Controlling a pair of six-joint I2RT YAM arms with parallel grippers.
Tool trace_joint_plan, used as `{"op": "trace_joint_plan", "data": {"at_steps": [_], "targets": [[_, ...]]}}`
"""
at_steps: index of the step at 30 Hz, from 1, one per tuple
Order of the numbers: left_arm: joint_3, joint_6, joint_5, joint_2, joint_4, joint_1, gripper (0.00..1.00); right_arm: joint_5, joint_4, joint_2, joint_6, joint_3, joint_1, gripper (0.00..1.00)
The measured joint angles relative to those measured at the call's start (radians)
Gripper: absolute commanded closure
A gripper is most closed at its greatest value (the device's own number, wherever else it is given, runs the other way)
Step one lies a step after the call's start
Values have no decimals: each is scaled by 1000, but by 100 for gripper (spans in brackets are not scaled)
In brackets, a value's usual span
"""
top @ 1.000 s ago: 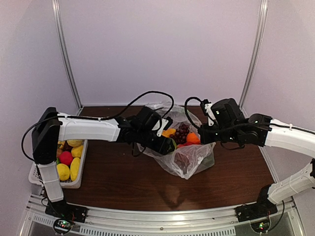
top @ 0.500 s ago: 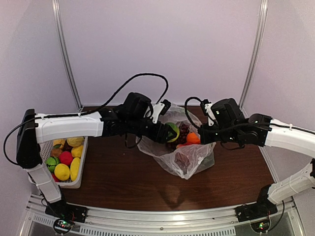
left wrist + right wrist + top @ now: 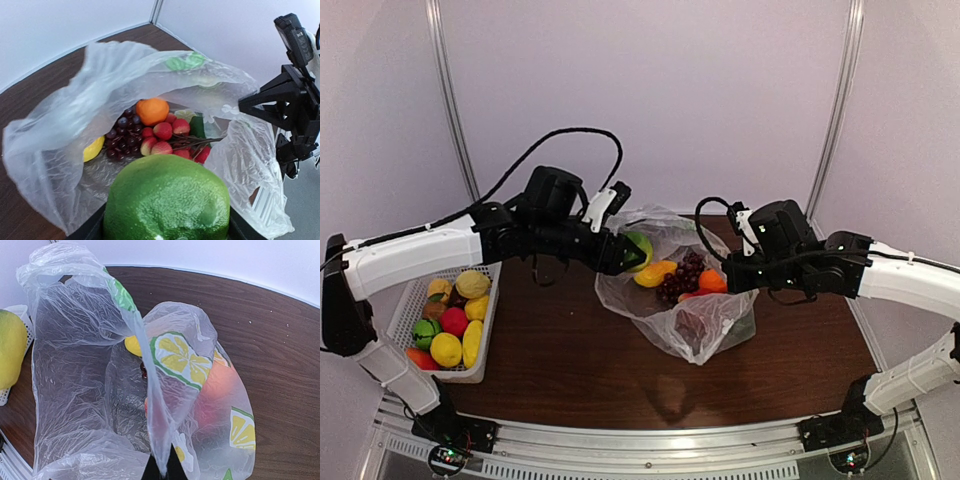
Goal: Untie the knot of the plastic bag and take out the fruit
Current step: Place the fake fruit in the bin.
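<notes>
The clear plastic bag (image 3: 692,305) lies open on the brown table, with no knot showing. Inside it are dark grapes (image 3: 678,277), an orange (image 3: 712,281), a yellow fruit (image 3: 653,273) and red fruit (image 3: 164,131). My left gripper (image 3: 632,250) is shut on a green and yellow mango and holds it in the air over the bag's left edge; the mango (image 3: 167,200) fills the lower part of the left wrist view. My right gripper (image 3: 728,277) is shut on the bag's right rim (image 3: 160,440) and holds it up.
A white slotted basket (image 3: 412,300) stands at the left table edge with lemons, a lime and red fruit in it. Its corner shows in the right wrist view (image 3: 20,315). The white back wall stands close behind the bag.
My left gripper has lifted the green and yellow mango out of the bag and moved it up and to the left. The right gripper and the bag have stayed still.
</notes>
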Motion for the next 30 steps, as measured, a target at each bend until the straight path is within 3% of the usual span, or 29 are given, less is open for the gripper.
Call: {"op": "trace_joint_plan", "data": {"at_steps": [10, 23, 30], "targets": [[-168, 33, 28, -157, -120, 202, 40, 0, 0, 0, 0, 0, 0, 100], [-377, 61, 31, -389, -218, 637, 40, 0, 0, 0, 0, 0, 0, 100], [-457, 36, -11, -481, -260, 799, 47, 0, 0, 0, 0, 0, 0, 100]]}}
